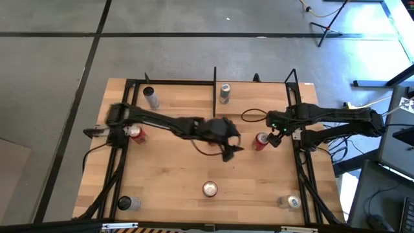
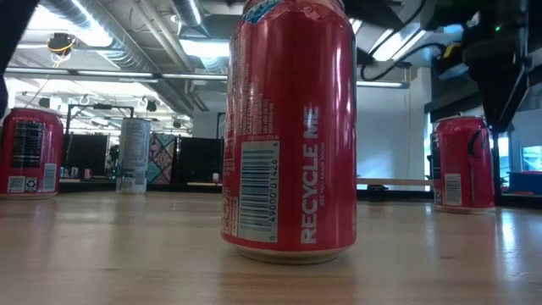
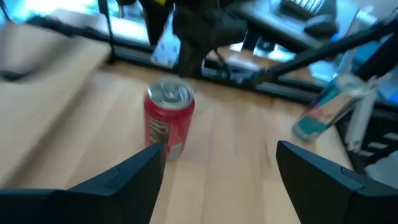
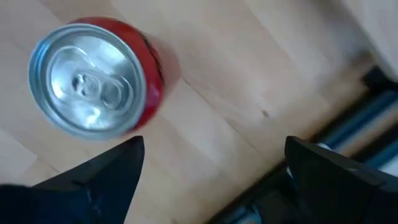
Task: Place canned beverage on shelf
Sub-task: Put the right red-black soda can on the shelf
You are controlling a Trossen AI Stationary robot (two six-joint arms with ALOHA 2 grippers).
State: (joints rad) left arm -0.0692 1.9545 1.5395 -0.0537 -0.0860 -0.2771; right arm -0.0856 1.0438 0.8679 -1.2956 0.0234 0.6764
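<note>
The red can (image 1: 261, 141) stands upright, long axis vertical, on the right of the table, just left of the right gripper (image 1: 277, 137), which hangs released and empty. The left gripper (image 1: 231, 149), also released, sits farther left.

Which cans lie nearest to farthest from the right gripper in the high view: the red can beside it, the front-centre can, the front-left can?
From the right gripper:
1. Red can, right beside it.
2. Front-centre can, toward the front edge.
3. Front-left can, far corner.
</note>
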